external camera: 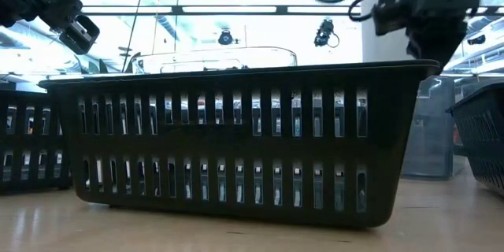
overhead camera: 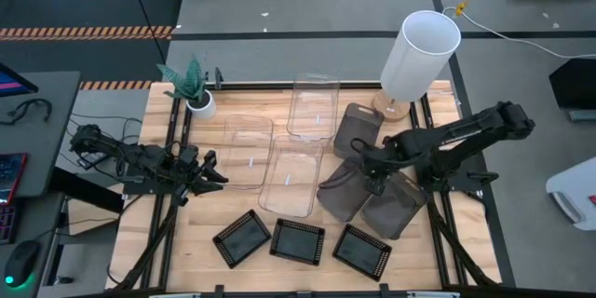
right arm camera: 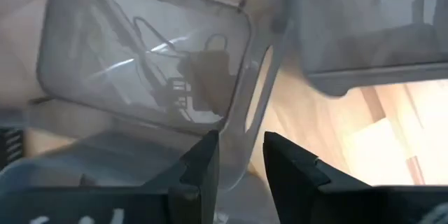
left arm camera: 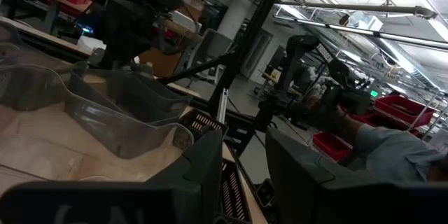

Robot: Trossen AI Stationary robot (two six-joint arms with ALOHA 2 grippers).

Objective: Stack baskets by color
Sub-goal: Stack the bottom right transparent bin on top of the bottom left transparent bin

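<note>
Three clear baskets [overhead camera: 314, 102], [overhead camera: 247, 149], [overhead camera: 293, 175] lie on their bottoms mid-table. Three smoky grey baskets [overhead camera: 358, 130], [overhead camera: 343, 194], [overhead camera: 396, 207] lie to their right, and three black baskets [overhead camera: 242, 238], [overhead camera: 298, 241], [overhead camera: 362, 250] sit in a row near the front edge. My right gripper [overhead camera: 374, 184] points down, open, above the grey baskets. In its wrist view the right gripper [right arm camera: 241, 161] stands over one grey basket's rim [right arm camera: 245, 136], apart from it. My left gripper [overhead camera: 209, 175] waits open and about level beside the clear baskets, at their left.
A white lamp shade [overhead camera: 419, 56] stands at the far right and a small white plant pot [overhead camera: 198, 102] at the far left. A black basket [external camera: 236, 150] fills the low view. Bare wood shows at the table's near left corner [overhead camera: 149, 251].
</note>
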